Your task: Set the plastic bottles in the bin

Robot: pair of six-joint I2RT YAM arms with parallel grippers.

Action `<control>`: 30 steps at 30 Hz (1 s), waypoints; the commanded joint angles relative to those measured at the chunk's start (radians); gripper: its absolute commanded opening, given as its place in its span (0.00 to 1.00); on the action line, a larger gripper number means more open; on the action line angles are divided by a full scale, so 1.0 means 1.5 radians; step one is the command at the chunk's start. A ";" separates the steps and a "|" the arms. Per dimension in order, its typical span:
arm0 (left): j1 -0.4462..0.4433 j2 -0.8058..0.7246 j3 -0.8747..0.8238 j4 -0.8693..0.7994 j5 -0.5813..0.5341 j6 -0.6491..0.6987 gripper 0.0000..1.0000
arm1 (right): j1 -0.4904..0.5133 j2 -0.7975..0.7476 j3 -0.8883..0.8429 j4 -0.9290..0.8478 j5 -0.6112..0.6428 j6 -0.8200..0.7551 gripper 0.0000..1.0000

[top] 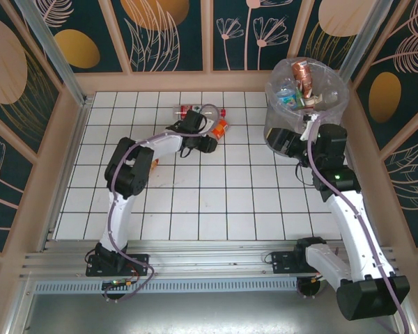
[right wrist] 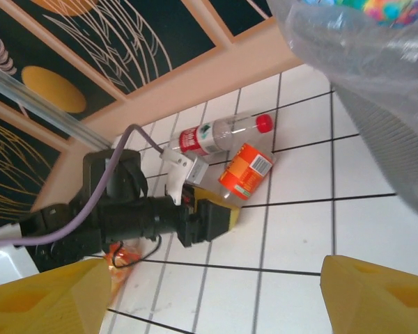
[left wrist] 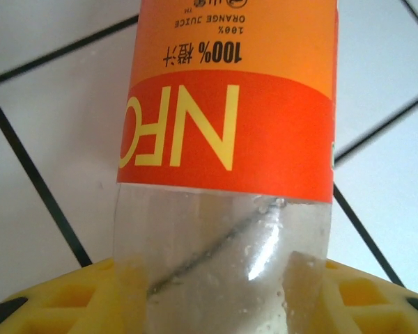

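Observation:
An orange-labelled plastic bottle (left wrist: 226,118) lies on the white tiles, and my left gripper (left wrist: 219,299) is shut on its clear lower part, a yellow finger (left wrist: 49,299) on each side. From above, that bottle (top: 221,126) and the left gripper (top: 212,136) are at the far middle of the floor. A clear bottle with a red label and red cap (top: 198,110) lies just behind it, touching it (right wrist: 223,133). The grey bin (top: 285,136), lined with a clear bag, stands at the far right with several bottles inside. My right gripper (right wrist: 216,268) is open and empty, raised beside the bin.
The bin's crinkled bag (right wrist: 362,62) hangs close at the upper right of the right wrist view. A crumpled orange thing (right wrist: 115,259) lies under the left arm. Wooden walls (top: 160,82) enclose the tiled floor.

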 commanded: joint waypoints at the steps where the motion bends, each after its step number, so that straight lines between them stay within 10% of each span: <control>1: 0.000 -0.110 -0.076 0.115 0.079 -0.054 0.47 | 0.022 0.005 -0.029 0.088 -0.046 0.080 0.80; 22: -0.117 -0.389 -0.375 0.433 0.272 -0.266 0.48 | 0.122 0.193 -0.008 0.277 -0.046 0.194 0.96; 30: -0.126 -0.389 -0.369 0.420 0.289 -0.261 0.53 | 0.132 0.205 0.006 0.285 -0.051 0.188 0.67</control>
